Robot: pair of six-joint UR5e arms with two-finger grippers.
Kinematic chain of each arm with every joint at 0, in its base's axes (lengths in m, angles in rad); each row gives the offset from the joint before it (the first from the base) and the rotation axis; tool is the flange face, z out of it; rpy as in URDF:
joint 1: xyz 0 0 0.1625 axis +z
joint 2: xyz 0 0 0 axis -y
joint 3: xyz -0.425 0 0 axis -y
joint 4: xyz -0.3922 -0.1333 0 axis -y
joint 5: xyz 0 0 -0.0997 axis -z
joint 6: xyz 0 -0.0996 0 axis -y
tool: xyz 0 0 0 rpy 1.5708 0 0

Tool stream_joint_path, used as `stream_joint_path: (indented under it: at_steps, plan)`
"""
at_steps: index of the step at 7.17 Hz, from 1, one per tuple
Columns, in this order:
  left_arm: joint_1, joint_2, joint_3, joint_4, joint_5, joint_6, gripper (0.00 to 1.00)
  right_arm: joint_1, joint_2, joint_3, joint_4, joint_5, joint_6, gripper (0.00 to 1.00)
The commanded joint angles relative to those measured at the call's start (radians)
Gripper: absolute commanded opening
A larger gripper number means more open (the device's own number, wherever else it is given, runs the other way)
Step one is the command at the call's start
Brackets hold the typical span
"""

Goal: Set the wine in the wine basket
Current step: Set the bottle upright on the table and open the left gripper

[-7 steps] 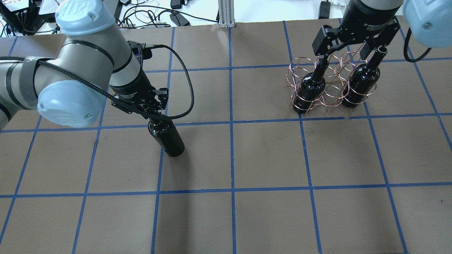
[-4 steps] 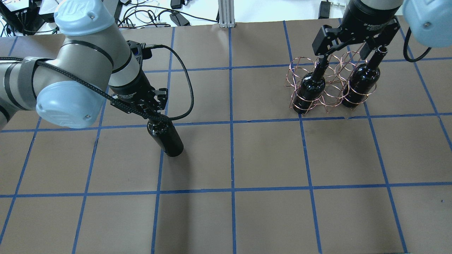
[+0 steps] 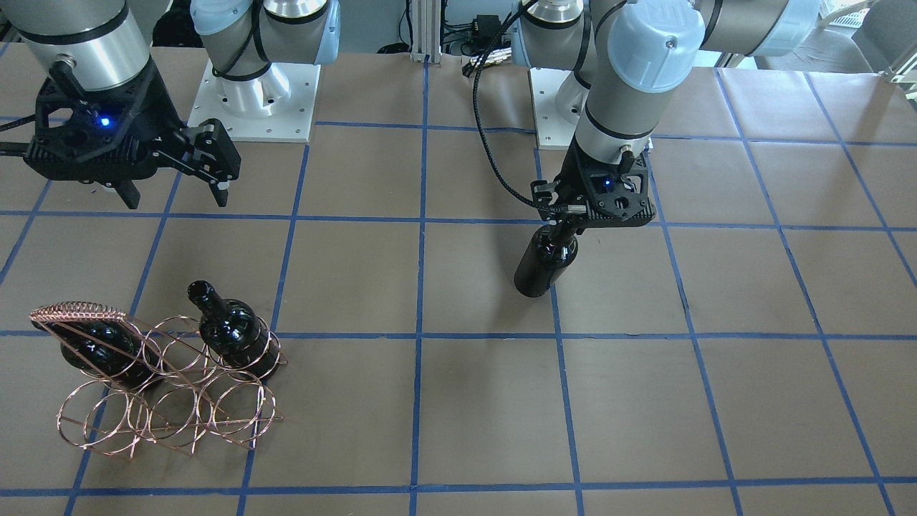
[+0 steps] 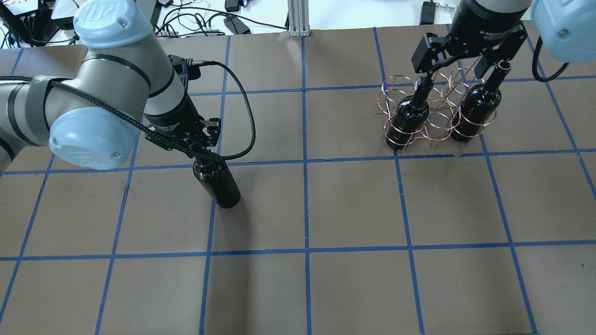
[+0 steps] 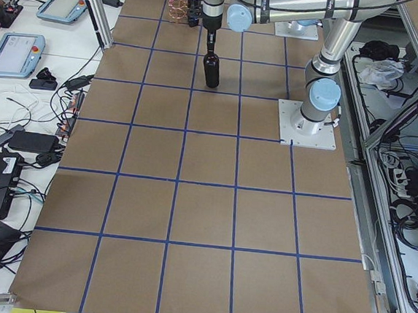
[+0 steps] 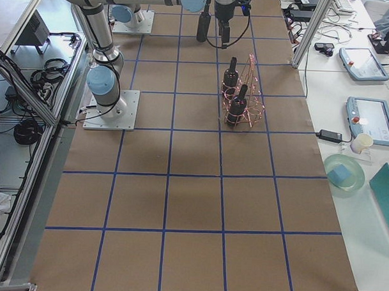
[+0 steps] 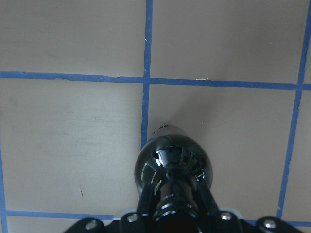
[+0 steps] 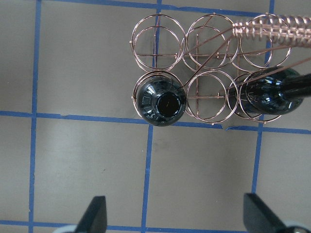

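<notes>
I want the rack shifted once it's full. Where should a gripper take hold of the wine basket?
Probably the coiled-wire handle bar atop the wine basket, from above, jaws closing across it. It stands clear above the wire rings, two of which hold upright wine bottles whose necks crowd a side approach.

"UR" logo on left arm's blue joint cap (image 4: 100, 15), "2F Adaptive" print on body of right gripper (image 4: 454, 70)
</notes>
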Motion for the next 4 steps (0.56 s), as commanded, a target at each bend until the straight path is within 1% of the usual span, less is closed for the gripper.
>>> stream_joint_path:
  at_steps: [1, 2, 3, 4]
  plan:
    - [0.0, -0.002, -0.003, -0.002, 0.0, 0.0, 0.0, 0.0, 0.0, 0.0, 0.001, 0.0, 0.0, 1.0]
    - [0.0, -0.008, -0.004, -0.005, 0.0, 0.0, 0.0, 0.0, 0.0, 0.0, 0.001, 0.0, 0.0, 1.0]
    - [-0.002, -0.006, -0.003, -0.006, 0.0, 0.002, 0.16, 0.0, 0.0, 0.0, 0.001, 0.0, 0.0, 1.0]
    - [-0.002, -0.003, -0.003, -0.008, 0.0, -0.009, 0.9, 0.0, 0.0, 0.0, 0.001, 0.0, 0.0, 1.0]
